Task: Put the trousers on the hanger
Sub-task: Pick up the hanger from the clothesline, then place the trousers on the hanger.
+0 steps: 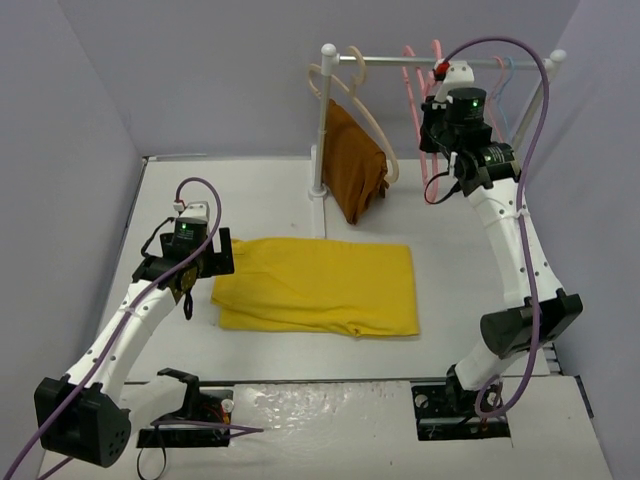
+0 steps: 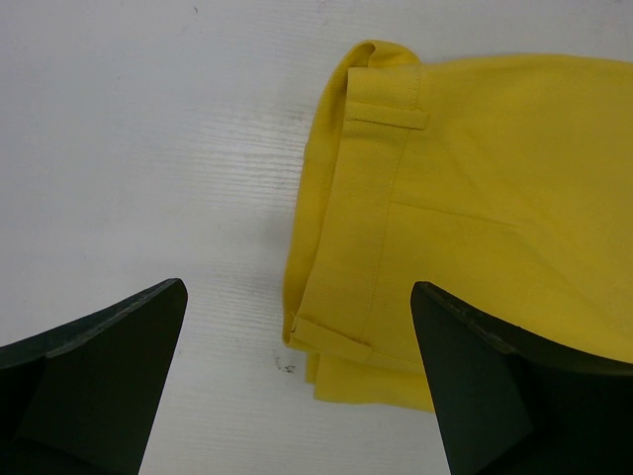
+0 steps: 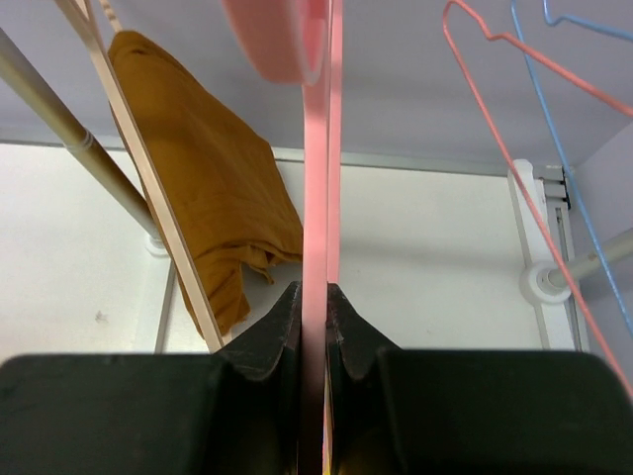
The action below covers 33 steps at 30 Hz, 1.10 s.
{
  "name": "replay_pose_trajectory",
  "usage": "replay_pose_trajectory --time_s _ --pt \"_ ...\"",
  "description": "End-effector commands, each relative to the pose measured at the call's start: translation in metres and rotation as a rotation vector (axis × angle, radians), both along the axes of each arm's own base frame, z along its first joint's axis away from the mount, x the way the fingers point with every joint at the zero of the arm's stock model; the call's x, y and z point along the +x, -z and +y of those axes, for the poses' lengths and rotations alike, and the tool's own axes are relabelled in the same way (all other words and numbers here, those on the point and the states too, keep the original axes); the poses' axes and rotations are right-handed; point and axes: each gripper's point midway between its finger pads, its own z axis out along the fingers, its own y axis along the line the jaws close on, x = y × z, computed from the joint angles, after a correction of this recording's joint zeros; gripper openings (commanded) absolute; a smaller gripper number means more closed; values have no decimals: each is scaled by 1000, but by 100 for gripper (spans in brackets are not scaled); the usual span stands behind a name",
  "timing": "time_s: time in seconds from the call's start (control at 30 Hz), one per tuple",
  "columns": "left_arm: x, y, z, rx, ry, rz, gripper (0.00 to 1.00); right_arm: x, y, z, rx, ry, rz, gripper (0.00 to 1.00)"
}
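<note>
**A:** From above, our left end effector (image 1: 200, 260) hangs spread wide just left of the trousers (image 1: 320, 287), which lie folded flat on the worktop (image 1: 260, 200).

**B:** At our left wrist, they lie beneath the gap, towards the right-hand finger.

**A:** At our right wrist, our right end effector (image 3: 315, 327) is clenched on the hanger (image 3: 318, 198).
</note>
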Motion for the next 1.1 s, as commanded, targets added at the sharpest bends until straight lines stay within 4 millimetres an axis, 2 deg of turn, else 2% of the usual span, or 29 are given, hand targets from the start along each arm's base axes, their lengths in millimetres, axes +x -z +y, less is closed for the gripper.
replay_pose_trajectory --time_s 0.0,0.1,0.13,0.23,0.3,0.43,0.57,0.6,0.67,0.73,0.8,0.9,1.03,1.07 --pt "13 -24 -6 -34 21 -64 96 -18 -18 -13 29 49 -83 0" --pt "14 -24 -22 -82 66 -66 96 -40 21 -20 38 87 -3 0" --pt "14 -24 -29 -98 84 -66 96 -53 23 -25 51 101 -4 0" --pt "10 -23 -62 -145 134 -61 96 -84 44 -37 79 157 22 0" --pt "8 -15 -88 -173 151 -55 96 -106 68 -42 100 183 59 0" --pt "6 28 -113 -219 103 16 96 -143 125 -40 178 199 162 0" --pt "6 77 -122 -254 39 85 96 -170 170 -34 246 203 243 0" --pt "5 86 -122 -259 26 99 96 -177 181 -34 263 207 260 0" --pt "0 107 -120 -242 4 152 96 -187 191 -29 294 194 274 0" --pt "-6 122 -110 -201 -30 195 96 -195 202 -28 308 199 295 0" --pt "-13 132 -95 -160 -76 234 96 -200 215 -24 314 198 322 0" --pt "-24 147 -60 -140 -205 315 96 -206 229 -14 316 208 359 0" --pt "-20 147 -29 -163 -321 326 96 -219 259 19 282 184 436 0" --pt "-17 144 -22 -157 -347 323 96 -221 265 21 283 197 442 0"
